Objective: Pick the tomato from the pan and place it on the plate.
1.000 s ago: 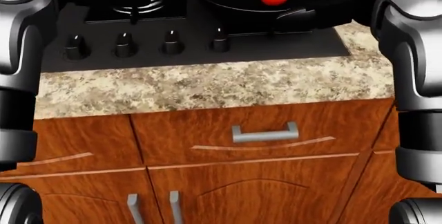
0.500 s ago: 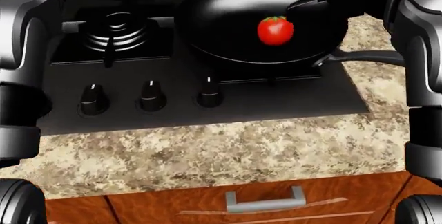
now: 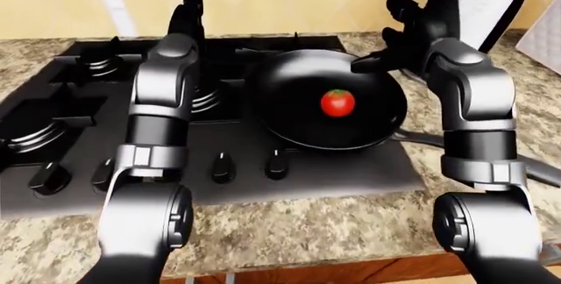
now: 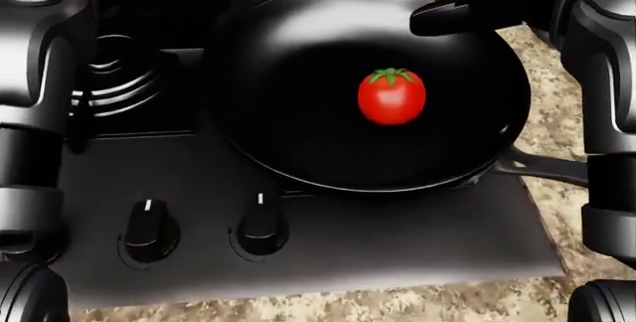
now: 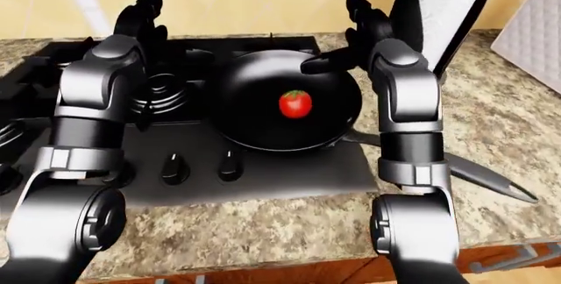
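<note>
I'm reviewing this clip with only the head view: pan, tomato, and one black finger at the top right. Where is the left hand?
Observer: The left hand is raised near the top of the stove, left of the pan in the left-eye view. Its fingers are open and hold nothing.
Operator: And the hand that finger belongs to?
Observer: The right hand hangs open over the pan's upper-right rim, clear of the tomato.
Operator: Any plate in sight?
Observer: No. Neither eye view shows a plate. To the right of the pan there is the speckled counter.
</note>
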You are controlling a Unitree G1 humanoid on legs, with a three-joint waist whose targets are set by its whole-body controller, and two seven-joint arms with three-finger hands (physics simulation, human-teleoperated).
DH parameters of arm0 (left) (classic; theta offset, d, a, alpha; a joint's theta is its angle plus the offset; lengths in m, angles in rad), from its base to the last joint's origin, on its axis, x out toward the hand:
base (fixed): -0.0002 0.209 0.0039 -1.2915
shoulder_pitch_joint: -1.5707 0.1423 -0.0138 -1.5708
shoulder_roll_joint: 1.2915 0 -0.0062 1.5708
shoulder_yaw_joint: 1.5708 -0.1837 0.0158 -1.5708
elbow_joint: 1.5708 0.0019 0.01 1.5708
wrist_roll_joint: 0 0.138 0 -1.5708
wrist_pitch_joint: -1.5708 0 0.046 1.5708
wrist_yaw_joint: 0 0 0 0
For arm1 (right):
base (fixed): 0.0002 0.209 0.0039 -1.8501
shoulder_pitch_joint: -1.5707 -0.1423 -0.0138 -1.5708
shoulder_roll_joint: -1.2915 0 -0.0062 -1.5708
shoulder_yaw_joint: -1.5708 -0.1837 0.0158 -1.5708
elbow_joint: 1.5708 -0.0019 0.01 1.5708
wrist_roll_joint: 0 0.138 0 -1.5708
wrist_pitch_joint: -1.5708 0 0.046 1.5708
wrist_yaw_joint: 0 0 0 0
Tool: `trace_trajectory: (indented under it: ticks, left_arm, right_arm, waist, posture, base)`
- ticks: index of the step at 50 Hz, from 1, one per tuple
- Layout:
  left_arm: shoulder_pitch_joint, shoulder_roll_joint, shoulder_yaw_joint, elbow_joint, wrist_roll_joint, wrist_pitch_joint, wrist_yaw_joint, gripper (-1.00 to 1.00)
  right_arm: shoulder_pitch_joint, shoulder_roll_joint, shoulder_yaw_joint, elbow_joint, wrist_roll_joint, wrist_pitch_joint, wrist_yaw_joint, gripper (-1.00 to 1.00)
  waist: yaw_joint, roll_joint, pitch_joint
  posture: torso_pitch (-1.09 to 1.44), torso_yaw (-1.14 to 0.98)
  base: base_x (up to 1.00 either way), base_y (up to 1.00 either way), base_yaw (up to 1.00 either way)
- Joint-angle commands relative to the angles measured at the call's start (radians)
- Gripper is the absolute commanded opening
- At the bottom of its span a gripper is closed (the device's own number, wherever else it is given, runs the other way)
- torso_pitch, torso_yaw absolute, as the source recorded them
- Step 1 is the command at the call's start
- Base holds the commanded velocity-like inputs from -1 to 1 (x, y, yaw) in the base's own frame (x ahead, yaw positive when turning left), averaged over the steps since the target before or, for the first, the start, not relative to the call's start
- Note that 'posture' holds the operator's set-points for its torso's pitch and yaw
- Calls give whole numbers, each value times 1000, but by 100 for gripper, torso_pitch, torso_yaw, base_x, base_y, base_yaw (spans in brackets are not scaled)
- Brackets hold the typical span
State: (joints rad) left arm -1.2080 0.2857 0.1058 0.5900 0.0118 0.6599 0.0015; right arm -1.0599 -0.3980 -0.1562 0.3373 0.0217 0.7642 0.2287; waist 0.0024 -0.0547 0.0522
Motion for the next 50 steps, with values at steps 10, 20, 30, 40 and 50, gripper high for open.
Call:
trace_trajectory:
  ticks: [10,20,30,40,50]
  left_arm:
    - [-44,20,14,-52,9,-41,14,100]
    - [-44,20,14,-51,8,-41,19,100]
    - [-44,20,15,-51,6,-45,22,100]
    - [-44,19,17,-52,-2,-37,27,100]
    - [124,16,29,-362,-11,139,44,100]
  right_arm:
    - [-67,-15,-3,-39,7,-30,10,100]
    - [-94,-52,-8,-10,5,-30,7,100]
    - [-146,-98,6,80,-71,-167,93,100]
    - [-178,-85,19,101,-120,-144,177,100]
    - [-216,-94,46,127,-196,-112,274,100]
  waist:
    - [-1,28,-44]
    - [2,38,-34]
    - [-2,45,-31]
    - [-3,42,-35]
    - [-4,48,-34]
  posture:
    - [0,0]
    - [0,0]
    - [0,0]
    - [0,0]
    - [0,0]
  base:
    - [0,0,0]
    - [0,0,0]
    - [0,0,0]
    - [0,0,0]
    - [0,0,0]
